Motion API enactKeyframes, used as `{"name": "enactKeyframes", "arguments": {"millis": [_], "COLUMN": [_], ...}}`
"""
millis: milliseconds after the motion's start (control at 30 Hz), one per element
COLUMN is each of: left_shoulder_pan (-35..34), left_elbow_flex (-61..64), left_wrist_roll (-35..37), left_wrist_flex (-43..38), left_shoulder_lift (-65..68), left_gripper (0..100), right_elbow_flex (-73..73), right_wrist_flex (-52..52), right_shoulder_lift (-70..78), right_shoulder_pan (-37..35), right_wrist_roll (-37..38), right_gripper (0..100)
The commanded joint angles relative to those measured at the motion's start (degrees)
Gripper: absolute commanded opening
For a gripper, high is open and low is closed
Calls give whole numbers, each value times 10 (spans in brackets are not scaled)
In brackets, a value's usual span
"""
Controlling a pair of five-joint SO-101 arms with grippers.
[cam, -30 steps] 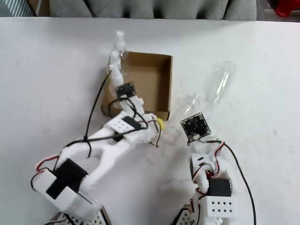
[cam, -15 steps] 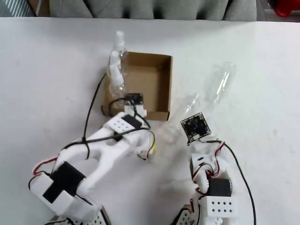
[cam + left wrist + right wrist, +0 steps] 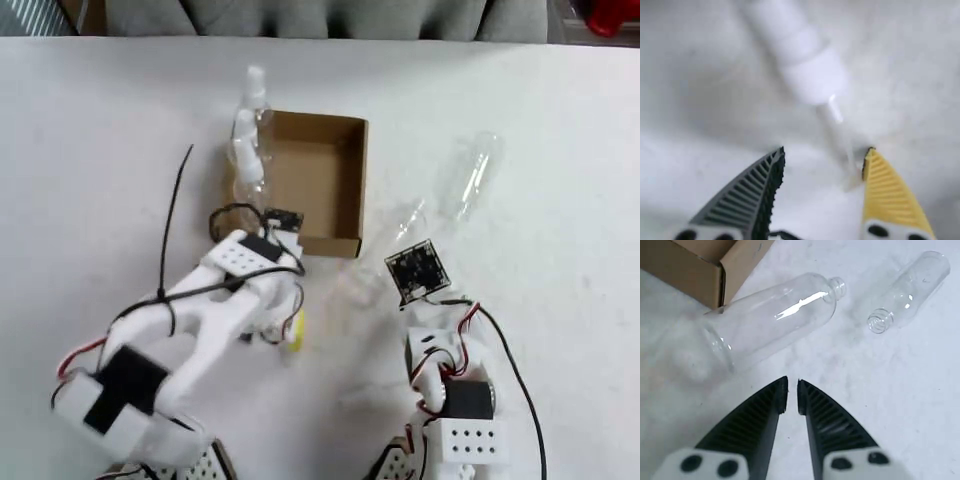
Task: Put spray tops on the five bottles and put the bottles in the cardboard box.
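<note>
Spray top point(image 3: 810, 70) lies on the bench point(image 3: 700, 100) just ahead of my left gripper point(image 3: 825, 151), which tilts down with jaws spread, the tube by its yellow finger point(image 3: 890, 195). My right gripper point(image 3: 792, 382) hangs clenched and empty, a bare bottle point(image 3: 775, 320) just beyond its tips.

High cam looks straight down on the whole counter point(image 3: 90, 130). Wrist cams peer past their jaws, close up; right one shares the cardboard box point(image 3: 680, 262) corner.

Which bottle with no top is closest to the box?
The bottle beside the cardboard box corner; the other open bottle lies farther off.
</note>
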Motion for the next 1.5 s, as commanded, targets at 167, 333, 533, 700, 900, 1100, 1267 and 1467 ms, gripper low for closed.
{"name": "enactKeyframes", "arguments": {"millis": [167,333,533,700,900,1100,1267,1467], "left_shoulder_pan": [-47,-49,-103,-111,-109,-83,-87,-85], "left_elbow_flex": [5,1,-8,-37,-39,-34,-33,3], "left_wrist_roll": [-17,-13,-12,-12,-16,-14,-16,-17], "left_wrist_flex": [76,54,13,48,53,52,49,-10], "left_shoulder_lift": [-125,-128,-130,-130,-130,-130,-130,-130], "left_gripper": [248,248,248,248,248,248,247,246], "right_elbow_flex": [6,6,6,2,-46,-138,-215,-377], "right_wrist_flex": [-2,-1,-1,-1,45,110,133,158], "right_shoulder_lift": [0,0,0,-3,0,0,37,229], "right_shoulder_pan": [-3,-3,-1,-1,0,-1,-5,-5], "right_wrist_roll": [8,8,3,-21,-60,-99,-103,-174], "right_gripper": [18,18,16,15,15,15,15,15]}}
